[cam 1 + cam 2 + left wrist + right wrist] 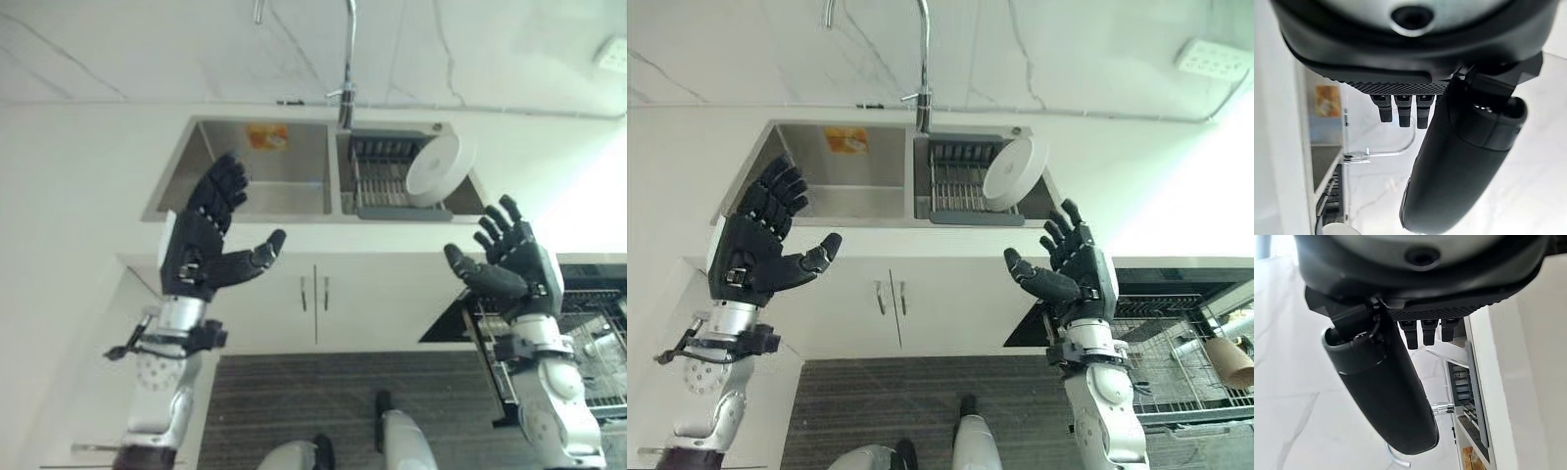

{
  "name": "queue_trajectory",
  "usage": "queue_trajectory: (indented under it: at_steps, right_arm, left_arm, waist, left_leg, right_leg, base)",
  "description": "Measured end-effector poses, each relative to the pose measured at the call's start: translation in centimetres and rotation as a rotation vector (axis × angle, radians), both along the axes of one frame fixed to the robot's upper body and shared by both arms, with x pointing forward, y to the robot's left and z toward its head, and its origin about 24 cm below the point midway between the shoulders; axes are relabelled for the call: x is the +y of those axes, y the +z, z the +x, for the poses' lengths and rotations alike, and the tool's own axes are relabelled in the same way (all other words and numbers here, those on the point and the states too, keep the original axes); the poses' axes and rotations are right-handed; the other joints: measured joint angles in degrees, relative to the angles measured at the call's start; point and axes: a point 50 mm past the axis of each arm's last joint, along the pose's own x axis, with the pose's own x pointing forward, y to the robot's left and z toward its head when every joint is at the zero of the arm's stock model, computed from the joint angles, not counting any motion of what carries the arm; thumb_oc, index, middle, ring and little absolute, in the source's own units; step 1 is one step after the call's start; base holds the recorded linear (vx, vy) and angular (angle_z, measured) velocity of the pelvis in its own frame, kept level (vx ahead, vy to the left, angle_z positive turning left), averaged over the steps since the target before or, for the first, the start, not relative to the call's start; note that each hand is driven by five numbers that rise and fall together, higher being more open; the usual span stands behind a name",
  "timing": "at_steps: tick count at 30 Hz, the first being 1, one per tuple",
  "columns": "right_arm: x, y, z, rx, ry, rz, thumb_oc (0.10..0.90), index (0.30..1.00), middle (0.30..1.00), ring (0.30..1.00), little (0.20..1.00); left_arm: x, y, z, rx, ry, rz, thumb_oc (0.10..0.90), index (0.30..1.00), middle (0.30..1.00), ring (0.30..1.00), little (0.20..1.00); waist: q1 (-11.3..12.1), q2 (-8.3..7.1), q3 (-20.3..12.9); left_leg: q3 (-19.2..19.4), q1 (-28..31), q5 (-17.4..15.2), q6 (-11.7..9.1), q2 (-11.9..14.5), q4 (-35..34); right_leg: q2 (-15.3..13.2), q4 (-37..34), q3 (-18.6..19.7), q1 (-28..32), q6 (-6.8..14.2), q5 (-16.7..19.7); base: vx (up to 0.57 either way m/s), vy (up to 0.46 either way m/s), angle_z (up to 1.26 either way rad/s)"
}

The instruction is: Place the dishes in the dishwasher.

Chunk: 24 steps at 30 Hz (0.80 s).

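Note:
A white plate [436, 168] leans upright in the dark drying rack [377, 176] inside the right basin of the steel sink [225, 171]. My left hand [206, 245] is raised before the counter's front edge, by the sink's left basin, fingers spread and holding nothing. My right hand [509, 259] is held up at the right, below the plate and apart from it, open too. The dishwasher's wire rack [1176, 362] stands pulled out at the lower right, just beyond the right hand. In the wrist views, the left thumb [1459, 161] and right thumb [1383, 391] stick out straight.
A tall faucet [346, 59] rises behind the sink. White cabinet doors [313, 294] sit under the counter. A brown cup-like object [1227, 360] lies in the dishwasher rack. A striped dark mat [313, 411] covers the floor. The left basin bears an orange sticker [266, 136].

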Motion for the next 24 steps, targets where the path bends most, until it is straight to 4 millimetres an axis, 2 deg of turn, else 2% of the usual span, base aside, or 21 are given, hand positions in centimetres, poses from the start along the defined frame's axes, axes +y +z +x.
queue_trajectory:
  at_steps: [1, 3, 6, 13, 15, 18, 24]
  right_arm:
    - [0.1, 0.7, 0.5, -0.027, -0.009, 0.009, 0.800, 0.900, 0.900, 0.900, 0.900]
    - [0.2, 1.9, 1.1, -0.085, -0.023, 0.026, 0.800, 0.900, 0.900, 0.900, 0.900]
    - [-0.1, 2.9, 1.5, -0.118, -0.055, 0.031, 0.800, 0.900, 0.900, 0.900, 0.900]
    - [-1.8, 3.9, 1.1, -0.154, -0.122, 0.012, 0.800, 0.900, 0.900, 0.900, 0.900]
    - [-2.2, 4.2, 1.0, -0.166, -0.138, 0.004, 0.800, 0.900, 0.900, 0.900, 0.900]
    - [-2.4, 4.6, 1.0, -0.174, -0.146, 0.011, 0.800, 0.900, 0.900, 0.900, 0.900]
    - [-1.3, 5.7, 2.6, -0.209, -0.071, 0.069, 0.800, 0.900, 0.900, 0.900, 0.900]
  left_arm:
    - [0.0, 0.0, 0.1, 0.000, 0.010, -0.012, 0.800, 0.900, 0.900, 0.900, 0.900]
    - [-0.1, 0.4, 0.1, -0.011, 0.004, -0.007, 0.800, 0.900, 0.900, 0.900, 0.900]
    - [-0.4, 1.2, -0.1, -0.045, -0.013, 0.010, 0.800, 0.900, 0.900, 0.900, 0.900]
    - [-0.8, 1.9, -0.4, -0.075, -0.040, 0.017, 0.800, 0.900, 0.900, 0.900, 0.900]
    - [-0.9, 1.8, -0.4, -0.074, -0.048, 0.020, 0.800, 0.900, 0.900, 0.900, 0.900]
    - [-1.7, 1.5, -0.4, -0.059, -0.089, 0.024, 0.800, 0.900, 0.900, 0.900, 0.900]
    - [-2.9, 0.9, -0.2, -0.035, -0.143, 0.024, 0.800, 0.900, 0.900, 0.900, 0.900]
  waist:
    - [0.7, 0.05, 0.0]
    - [0.4, 0.60, 0.0]
    - [0.4, 0.61, -0.1]
    - [0.0, 0.70, -0.1]
    - [0.0, 0.80, -0.3]
    - [0.4, 1.12, -2.8]
    - [0.5, 1.11, -3.9]
  left_leg:
    - [0.0, 1.2, 0.6, -0.4, 0.0, -1.1]
    - [-0.5, 2.6, 1.6, -1.8, 0.8, -3.1]
    - [-0.7, 4.9, 1.9, -2.9, 1.9, -5.6]
    - [-1.9, 5.7, 1.7, -5.2, 3.6, -6.3]
    - [-2.3, 5.7, 1.6, -5.7, 3.8, -6.3]
    - [-2.7, 4.7, 1.7, -6.2, 4.3, -6.2]
    - [-3.2, 4.4, 1.9, -6.2, 4.4, -5.5]
  right_leg:
    - [0.6, -1.4, -1.1, 3.5, -1.3, -1.1]
    - [1.4, -2.7, -1.5, 5.2, -2.0, -0.8]
    - [2.8, -2.5, -1.8, 6.3, -3.5, -1.9]
    - [4.5, -0.5, -2.6, 6.3, -5.8, -3.7]
    - [4.6, 0.0, -3.0, 6.2, -6.2, -4.0]
    - [5.0, 0.4, -3.5, 5.5, -6.8, -4.4]
    - [4.8, 1.0, -4.2, 5.6, -7.0, -4.5]
  base:
    - [0.17, -0.168, -0.02]
    - [0.10, -0.133, -0.03]
    - [0.08, -0.088, -0.03]
    - [0.06, -0.053, 0.01]
    - [0.06, -0.037, 0.12]
    - [0.03, -0.021, 0.05]
    - [0.01, -0.009, 0.05]
